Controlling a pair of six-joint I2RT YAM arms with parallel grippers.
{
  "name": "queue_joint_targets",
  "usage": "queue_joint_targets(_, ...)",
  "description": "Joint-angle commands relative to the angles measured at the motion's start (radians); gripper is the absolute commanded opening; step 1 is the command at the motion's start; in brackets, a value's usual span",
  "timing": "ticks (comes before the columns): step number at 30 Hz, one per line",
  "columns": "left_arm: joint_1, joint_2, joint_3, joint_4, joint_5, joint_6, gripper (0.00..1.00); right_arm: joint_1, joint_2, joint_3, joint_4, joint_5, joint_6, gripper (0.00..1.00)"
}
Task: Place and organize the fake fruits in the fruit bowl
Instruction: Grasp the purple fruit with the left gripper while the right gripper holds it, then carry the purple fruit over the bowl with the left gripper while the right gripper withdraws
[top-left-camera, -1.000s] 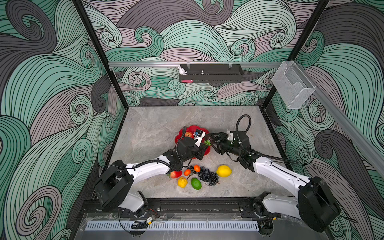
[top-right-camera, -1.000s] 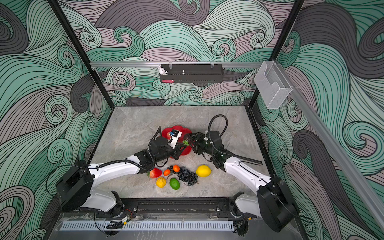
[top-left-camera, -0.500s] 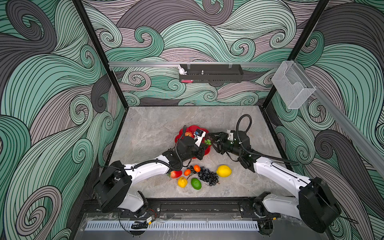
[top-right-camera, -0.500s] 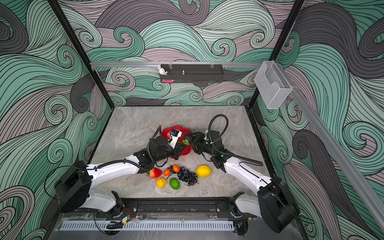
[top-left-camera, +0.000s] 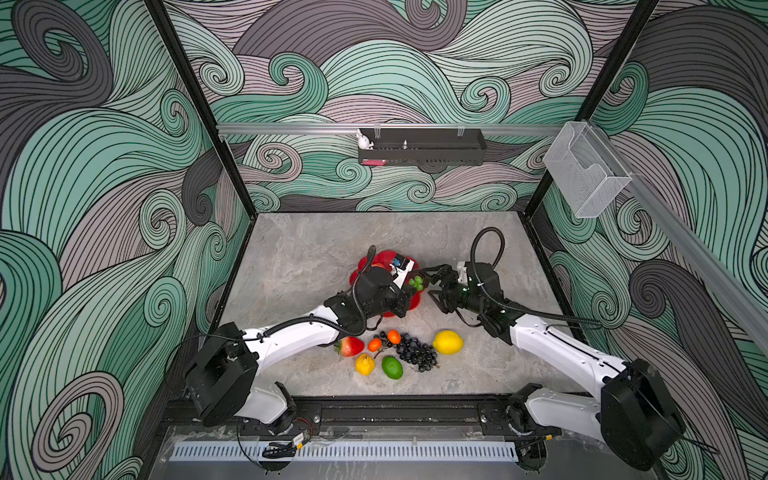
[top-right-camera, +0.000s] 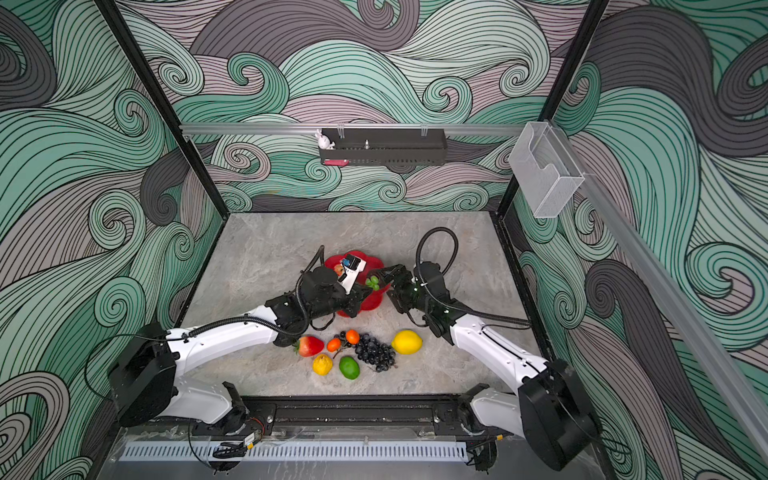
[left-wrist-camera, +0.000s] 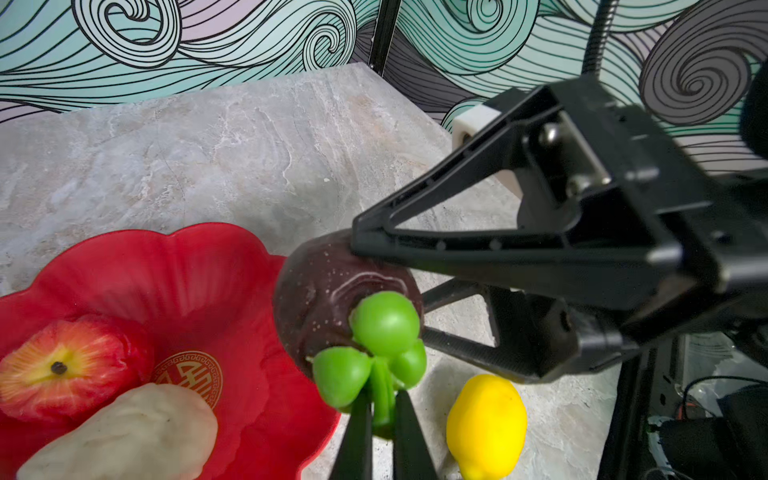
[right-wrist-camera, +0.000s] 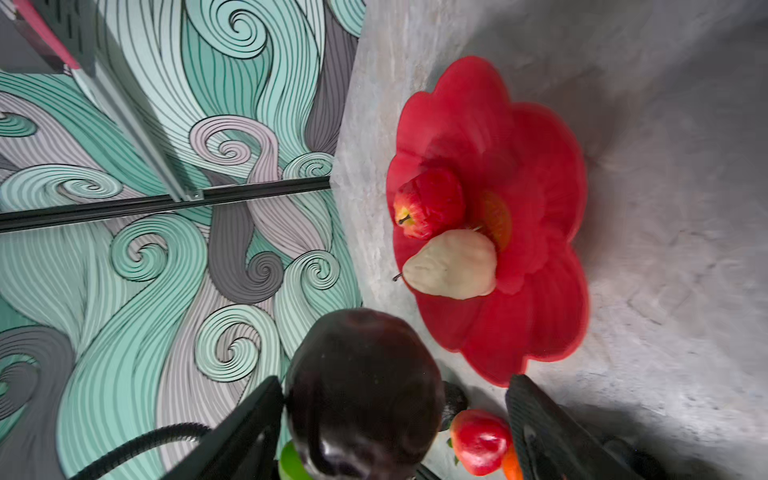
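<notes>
The fruit bowl (top-left-camera: 380, 256) sits midway on the table (top-left-camera: 291, 270), an apple (right-wrist-camera: 430, 201) and a pear (right-wrist-camera: 453, 266) touching inside it. At its right rim the mangosteen (left-wrist-camera: 332, 299) hangs between my left gripper (left-wrist-camera: 382, 411) and my right gripper (right-wrist-camera: 395, 395). Before the bowl, left to right, lie a strawberry (top-left-camera: 350, 346), 2 small round fruits (top-left-camera: 375, 344), a grape bunch (top-left-camera: 415, 353) and a lemon (top-left-camera: 448, 342); closer to me, a small citrus (top-left-camera: 365, 364) with a lime (top-left-camera: 392, 367) on its right.

The left arm (top-left-camera: 291, 338) hides most of the fruit bowl (top-left-camera: 383, 256).
</notes>
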Motion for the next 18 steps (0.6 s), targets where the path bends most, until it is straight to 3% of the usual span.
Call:
queue_joint_targets(1,0.020,-0.021,0.080,-0.177,0.025,0.035,0.08,-0.039,-0.055,0.037,-0.159,0.053,-0.188,0.89)
queue_joint_targets(4,0.053,0.012,0.151,-0.332,0.097,0.053,0.08,-0.077,-0.116,0.034,-0.239,0.084,-0.297,0.91)
queue_joint_targets(8,0.092,0.112,0.317,-0.619,0.114,0.076,0.08,-0.098,-0.217,0.014,-0.338,0.146,-0.421,0.91)
queue_joint_targets(13,0.177,0.260,0.536,-0.892,0.212,0.073,0.08,-0.100,-0.324,-0.034,-0.404,0.182,-0.489,0.91)
queue_joint_targets(18,0.206,0.421,0.749,-1.083,0.238,0.110,0.08,-0.102,-0.393,-0.070,-0.464,0.195,-0.531,0.91)
